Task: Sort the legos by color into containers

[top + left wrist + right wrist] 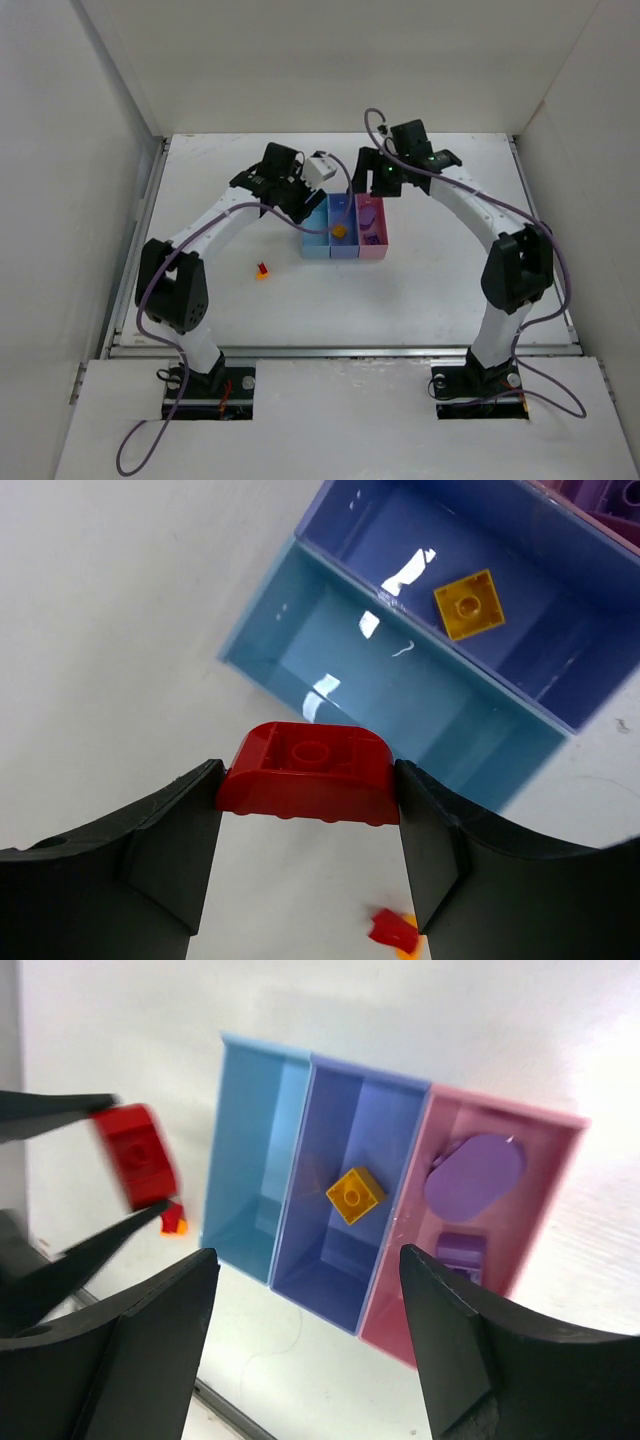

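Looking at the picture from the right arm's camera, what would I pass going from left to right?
large red brick → small red-and-orange piece → light blue bin → periwinkle bin with a yellow brick → pink bin with purple pieces

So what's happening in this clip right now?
The left gripper holds a red brick next to the light blue bin, not yet dropped. The right gripper hangs open above the bins, holding nothing. A yellow brick lies in the periwinkle bin, purple pieces in the pink bin, and a small red-and-orange piece is on the table.
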`<state>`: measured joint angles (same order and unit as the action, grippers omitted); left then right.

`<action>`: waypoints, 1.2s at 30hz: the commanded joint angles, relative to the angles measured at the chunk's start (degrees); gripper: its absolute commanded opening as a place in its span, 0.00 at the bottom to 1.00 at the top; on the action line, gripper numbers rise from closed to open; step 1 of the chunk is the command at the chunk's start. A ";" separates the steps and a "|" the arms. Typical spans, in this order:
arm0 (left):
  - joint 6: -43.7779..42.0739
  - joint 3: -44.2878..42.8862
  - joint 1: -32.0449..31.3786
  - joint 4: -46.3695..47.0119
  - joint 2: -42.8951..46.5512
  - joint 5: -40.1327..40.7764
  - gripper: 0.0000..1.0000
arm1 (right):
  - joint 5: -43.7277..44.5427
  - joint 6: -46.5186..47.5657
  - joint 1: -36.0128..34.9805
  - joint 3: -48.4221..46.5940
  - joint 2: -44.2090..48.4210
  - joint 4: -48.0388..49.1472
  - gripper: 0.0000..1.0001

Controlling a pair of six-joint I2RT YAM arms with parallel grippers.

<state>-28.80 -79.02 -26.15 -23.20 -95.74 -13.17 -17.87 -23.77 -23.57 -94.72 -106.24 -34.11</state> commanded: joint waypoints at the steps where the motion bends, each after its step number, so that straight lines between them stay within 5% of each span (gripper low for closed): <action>1: -10.39 -5.52 -2.58 -1.58 -2.86 2.35 0.00 | -0.76 0.91 2.04 -2.84 5.07 2.30 0.78; 9: -16.91 -6.66 -4.43 0.26 -6.47 4.64 0.18 | 0.47 2.15 5.73 2.07 9.37 1.41 0.80; 14: -17.43 -6.67 -4.43 -3.42 -7.61 2.63 0.57 | 0.99 2.15 6.26 2.61 10.52 1.41 0.80; 19: -17.43 -7.19 -4.43 -4.04 -6.91 0.52 0.82 | 0.99 2.15 6.26 2.61 10.52 1.41 0.82; 20: -16.91 -7.72 -4.43 -4.04 -6.22 0.51 1.00 | 0.99 2.15 6.26 2.09 10.52 1.41 0.82; 28: -11.82 -11.58 -3.83 -4.04 -3.76 -1.68 1.00 | -0.15 2.15 6.26 2.08 10.52 1.41 0.82; 33: -7.77 -14.23 1.88 -13.52 0.20 -4.67 1.00 | -1.29 2.15 6.26 2.60 10.52 1.41 0.82; 36: -10.13 -8.62 5.49 -17.66 4.68 -1.97 1.00 | -0.76 2.15 5.73 2.61 10.00 1.41 0.82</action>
<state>-38.94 -89.65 -24.05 -33.52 -97.95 -15.62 -18.02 -22.24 -17.65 -92.01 -98.17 -34.09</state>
